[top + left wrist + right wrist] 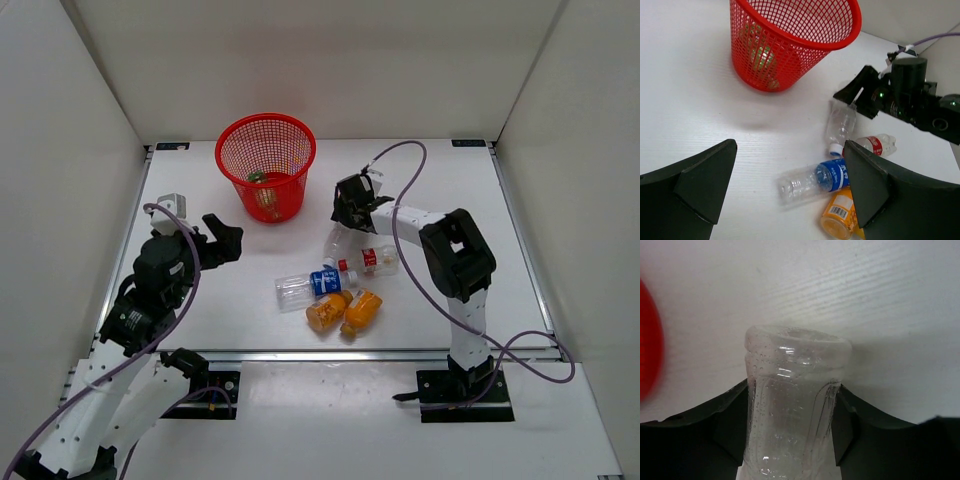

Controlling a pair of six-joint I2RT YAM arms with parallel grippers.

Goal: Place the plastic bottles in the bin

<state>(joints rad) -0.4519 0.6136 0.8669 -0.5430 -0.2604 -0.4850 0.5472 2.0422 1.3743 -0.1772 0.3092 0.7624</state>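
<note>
The white table (200,310) is smooth and matte with a faint grain. Toward its far edge, left of the middle, the bin (265,165) stands upright: round, red, open plastic mesh that narrows toward its base. A green bottle (257,178) lies inside it. The left wrist view shows that bottle only as a green blur through the mesh.

The other five bottles cluster around the middle of the table.

- **Blue-labelled bottle** (310,285): lies on its side, long axis roughly left to right, base toward the left edge.
- **Red-labelled bottle** (368,260): lies just beyond it, also crosswise.
- **Two orange bottles** (328,311) (362,310): lie side by side closest to the near edge, slanting from near-left to far-right.
- **Clear bottle** (841,125): ribbed and see-through, with its long axis running from far to near and its pale cap toward the near edge. I cannot tell whether it rests on the table.

The right gripper (348,215) is clamped on the far end of the clear bottle. Only the right wrist view shows this closely: both black fingers (725,410) press the bottle's sides, droplets cling inside the plastic, and one blunt end sticks out past the fingertips.

The left gripper (222,238) hangs over the left part of the table, its wedge-shaped fingers (700,185) spread wide apart around nothing.
</note>
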